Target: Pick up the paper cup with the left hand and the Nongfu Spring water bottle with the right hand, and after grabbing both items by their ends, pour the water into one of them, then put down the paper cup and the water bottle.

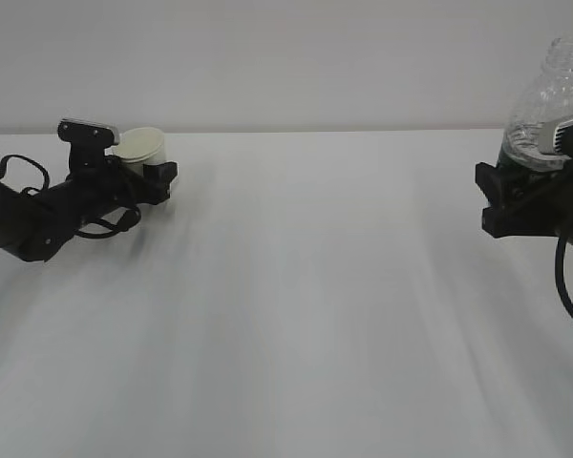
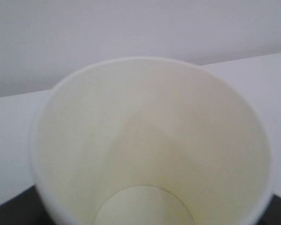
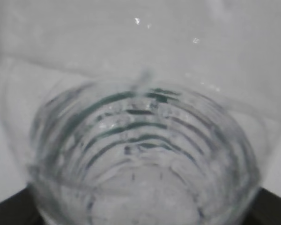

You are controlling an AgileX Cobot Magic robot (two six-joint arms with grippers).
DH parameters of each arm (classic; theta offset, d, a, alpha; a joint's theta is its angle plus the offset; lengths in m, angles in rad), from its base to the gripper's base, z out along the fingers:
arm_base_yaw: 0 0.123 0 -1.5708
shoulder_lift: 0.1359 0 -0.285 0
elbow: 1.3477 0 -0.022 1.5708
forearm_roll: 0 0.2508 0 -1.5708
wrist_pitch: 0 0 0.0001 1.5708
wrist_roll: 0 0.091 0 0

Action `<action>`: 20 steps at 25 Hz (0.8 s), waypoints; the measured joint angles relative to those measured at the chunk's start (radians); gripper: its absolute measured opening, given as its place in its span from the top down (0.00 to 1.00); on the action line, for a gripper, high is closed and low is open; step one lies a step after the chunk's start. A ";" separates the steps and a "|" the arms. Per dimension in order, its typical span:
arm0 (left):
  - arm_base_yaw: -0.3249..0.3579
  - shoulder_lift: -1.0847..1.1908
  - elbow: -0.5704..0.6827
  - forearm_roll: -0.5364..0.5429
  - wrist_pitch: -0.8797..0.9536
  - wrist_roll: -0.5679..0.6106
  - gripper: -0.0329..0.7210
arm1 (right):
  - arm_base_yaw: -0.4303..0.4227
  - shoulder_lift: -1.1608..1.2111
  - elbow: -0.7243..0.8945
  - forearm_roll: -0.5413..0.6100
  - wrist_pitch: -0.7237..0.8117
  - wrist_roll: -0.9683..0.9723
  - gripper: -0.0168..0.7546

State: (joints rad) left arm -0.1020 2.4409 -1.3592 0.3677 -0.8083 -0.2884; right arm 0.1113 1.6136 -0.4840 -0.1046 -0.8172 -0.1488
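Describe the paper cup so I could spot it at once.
Look at the far left of the white table, where a black arm lies low. Between the fingers of its left gripper sits the paper cup, tilted. It is short, white and opaque with a cream inside, unlike the tall clear bottle at the right.

White paper cup (image 1: 140, 146) far left, tilted; clear ribbed bottle (image 1: 546, 105) far right.

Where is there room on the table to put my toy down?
The whole middle of the white table is bare, between the paper cup at the left claw and the water bottle at the right claw. Only those far edges are crowded.
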 joint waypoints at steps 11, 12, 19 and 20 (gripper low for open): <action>0.035 -0.073 0.037 0.195 -0.007 -0.074 0.29 | 0.000 0.000 0.000 0.000 0.000 -0.023 0.33; 0.040 -0.085 0.046 0.211 -0.008 -0.082 0.29 | 0.000 0.000 0.000 0.000 0.000 -0.023 0.33; 0.046 -0.163 0.124 0.337 -0.038 -0.143 0.29 | 0.000 0.000 0.000 0.000 0.000 -0.025 0.33; 0.046 -0.174 0.135 0.362 -0.041 -0.158 0.29 | 0.000 0.000 0.000 0.000 0.000 -0.025 0.33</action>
State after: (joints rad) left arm -0.0558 2.2668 -1.2237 0.7296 -0.8495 -0.4468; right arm 0.1113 1.6136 -0.4840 -0.1046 -0.8172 -0.1741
